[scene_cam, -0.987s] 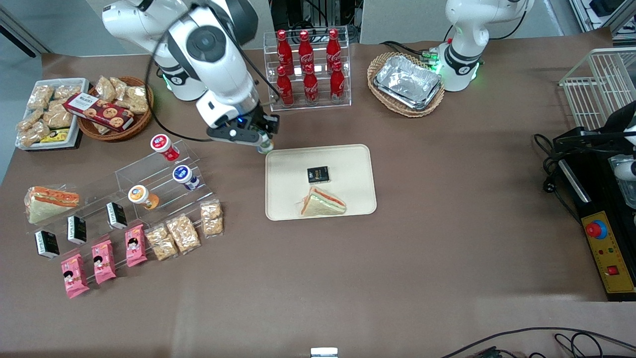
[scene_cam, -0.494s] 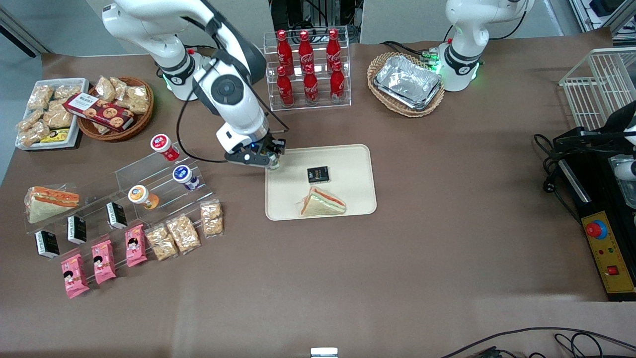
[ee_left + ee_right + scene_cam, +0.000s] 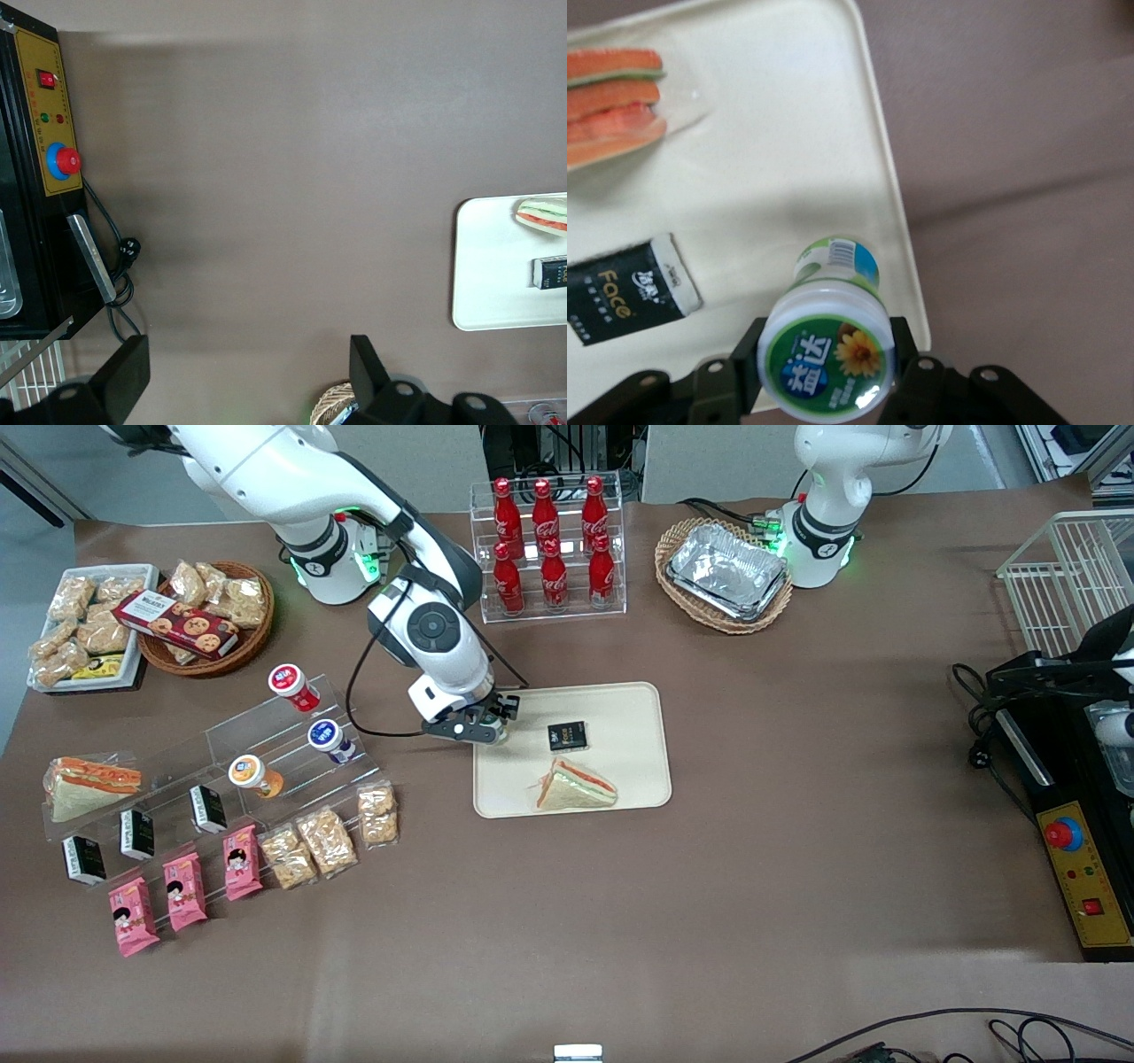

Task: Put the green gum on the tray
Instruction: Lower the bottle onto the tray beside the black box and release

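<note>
Green gum (image 3: 828, 354), a small bottle with a white cap carrying a green-and-yellow flower label, sits clamped at its cap between the two fingers (image 3: 906, 354) of the right arm's gripper (image 3: 490, 731). Its long axis runs straight away from the wrist camera, cap toward the camera and green body with its barcode end pointing down at the tray (image 3: 771, 177); whether the base touches the tray surface cannot be told. The bottle hangs over the cream tray just inside its short rim, close to the rounded corner nearest the working arm's end of the bench.

On the tray (image 3: 620, 717) lie a small black packet (image 3: 567, 736) printed "Face", flat and near the middle, and a wrapped triangular sandwich (image 3: 574, 786) nearer the front camera than the packet; both are apart from the bottle.

Toward the working arm's end of the bench, a clear stepped display (image 3: 266, 735) carries the red-bodied bottle (image 3: 293, 687), blue-bodied bottle (image 3: 331, 740) and orange-bodied bottle (image 3: 255, 775). A rack of red cola bottles (image 3: 549, 549) stands toward the edge of the bench farthest from the front camera, with a crinkled foil tray (image 3: 726, 571) in a wicker basket beside it.
</note>
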Controlling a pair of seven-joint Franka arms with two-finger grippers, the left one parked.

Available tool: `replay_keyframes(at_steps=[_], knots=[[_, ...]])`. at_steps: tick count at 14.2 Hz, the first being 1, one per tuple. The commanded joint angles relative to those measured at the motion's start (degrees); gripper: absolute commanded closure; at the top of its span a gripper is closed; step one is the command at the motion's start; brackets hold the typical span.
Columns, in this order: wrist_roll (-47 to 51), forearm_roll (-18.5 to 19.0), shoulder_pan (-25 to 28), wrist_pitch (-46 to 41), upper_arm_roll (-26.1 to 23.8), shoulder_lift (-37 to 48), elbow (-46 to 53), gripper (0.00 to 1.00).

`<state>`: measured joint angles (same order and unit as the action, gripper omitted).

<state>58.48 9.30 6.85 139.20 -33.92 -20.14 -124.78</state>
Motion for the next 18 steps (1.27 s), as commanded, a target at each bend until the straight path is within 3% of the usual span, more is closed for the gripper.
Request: replay_keyframes(at_steps=[1,7,8,11,13,14,18], knots=[[2.7,2.1,0.7,2.7,-0.5,-3.3,0.8,1.0],[2.7,2.3,0.8,3.4,-0.5,-5.0,0.8,0.98],[2.7,2.2,0.7,3.4,-0.5,-5.1,0.8,0.74],[2.7,2.2,0.7,3.4,-0.5,-5.4,0.8,0.18],[2.7,2.2,0.7,3.4,-0.5,-5.4,0.9,0.12],[2.7,2.2,0.7,3.4,-0.4,-5.4,0.9,0.0],[2.7,2.2,0.6,3.4,-0.5,-5.4,0.9,0.0]])
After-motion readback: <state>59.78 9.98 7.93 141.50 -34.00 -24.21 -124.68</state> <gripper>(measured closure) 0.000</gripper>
